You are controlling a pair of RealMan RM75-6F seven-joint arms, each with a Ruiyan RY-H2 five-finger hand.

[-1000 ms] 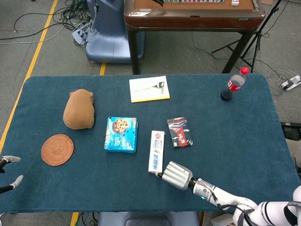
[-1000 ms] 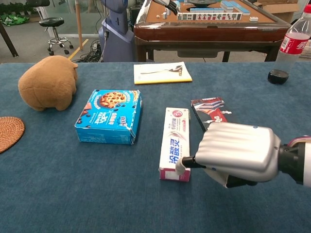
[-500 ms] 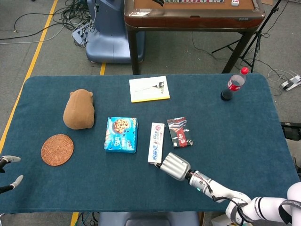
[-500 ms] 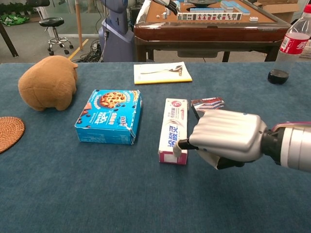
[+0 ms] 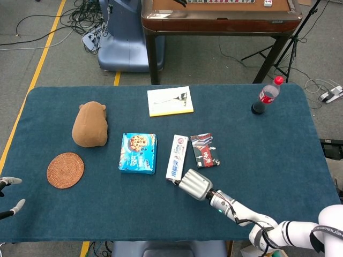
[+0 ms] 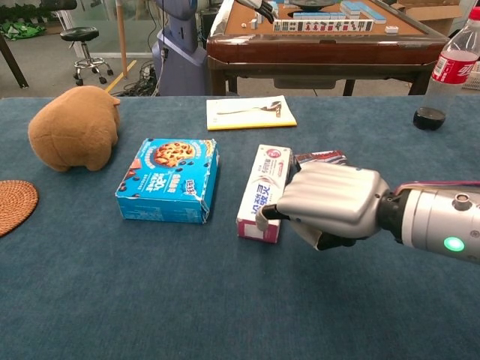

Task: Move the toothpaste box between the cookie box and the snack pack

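Note:
The white toothpaste box (image 5: 176,157) (image 6: 262,191) lies lengthwise on the blue table, between the blue cookie box (image 5: 138,152) (image 6: 170,178) on its left and the dark red snack pack (image 5: 204,150) (image 6: 322,158) on its right. Its far end leans slightly right, close to the snack pack. My right hand (image 5: 194,184) (image 6: 330,204) sits at the box's near end with fingers curled in and the thumb tip touching the box's near right corner. The hand covers most of the snack pack in the chest view. My left hand (image 5: 9,194) hangs off the table's left edge, fingers apart and holding nothing.
A brown plush animal (image 5: 90,124) (image 6: 73,136) and a woven coaster (image 5: 65,169) lie to the left. A yellow-edged notebook (image 5: 170,100) is at the back centre, a cola bottle (image 5: 266,95) at the back right. A wooden mahjong table (image 5: 220,16) stands beyond.
My right hand has moved forward and left, sliding the toothpaste box away from me into the gap between the cookie box and the snack pack. The left hand has stayed put.

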